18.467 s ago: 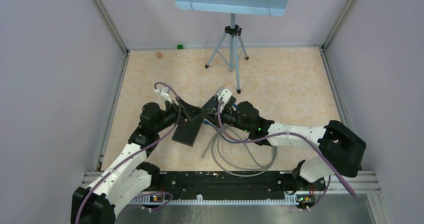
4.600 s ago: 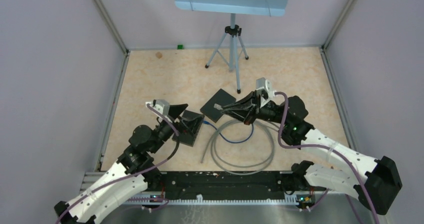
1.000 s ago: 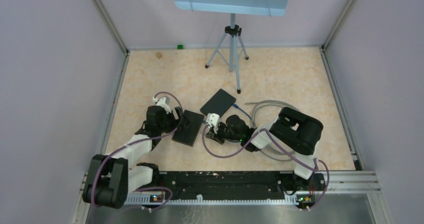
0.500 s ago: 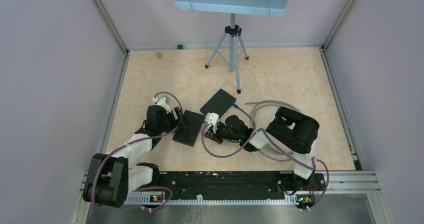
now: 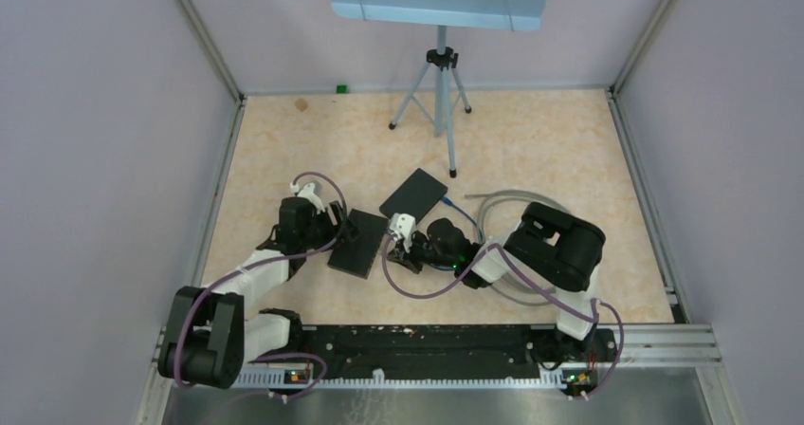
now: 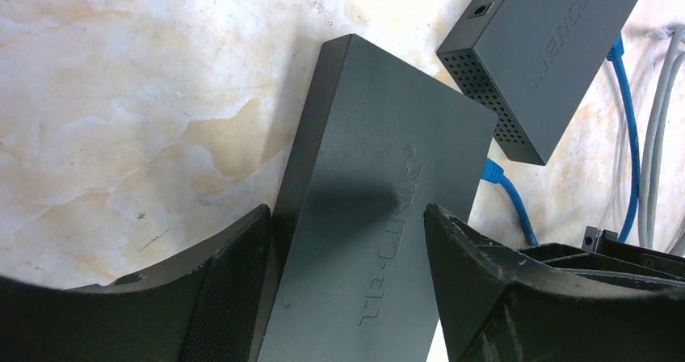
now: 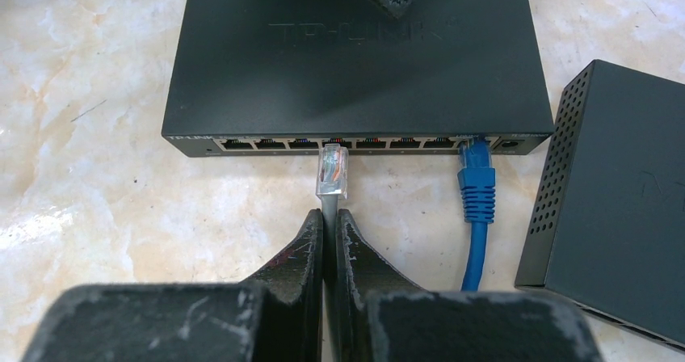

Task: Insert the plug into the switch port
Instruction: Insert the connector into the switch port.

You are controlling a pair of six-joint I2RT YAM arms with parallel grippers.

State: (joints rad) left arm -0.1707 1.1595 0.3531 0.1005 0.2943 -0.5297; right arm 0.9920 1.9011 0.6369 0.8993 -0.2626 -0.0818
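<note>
Fingers (image 7: 295,253) of R gripper (image 7: 329,216) are pinched shut on grey cable (image 7: 329,204) right behind clear plug (image 7: 332,170), low over table (image 7: 97,200). Plug points straight at switch (image 7: 355,63). Its tip is at mouth of port (image 7: 335,144), 4th from left in R wrist view; plug body is all outside, not seated. Blue cable (image 7: 476,192) sits in last port at right end of same row. 2nd box (image 7: 622,208), black, lies just right of switch, vented side toward it, close but apart. Past port row, L gripper (image 6: 349,245) straddles far part of switch w/ jaws spread wide, one finger along one long edge, other over opposite edge. Can't tell if pads clamp switch or just hover. One L fingertip shows above switch top in R wrist view. From top cam, switch lies flat btw the two grippers, L on its left, R on its right at port side. 2nd box is just beyond, angled, w/ grey cable looping off to right by R arm. Furthest back, tripod (image 5: 438,93) stands on table, w/ pale blue perforated plate (image 5: 441,3) on top.
</note>
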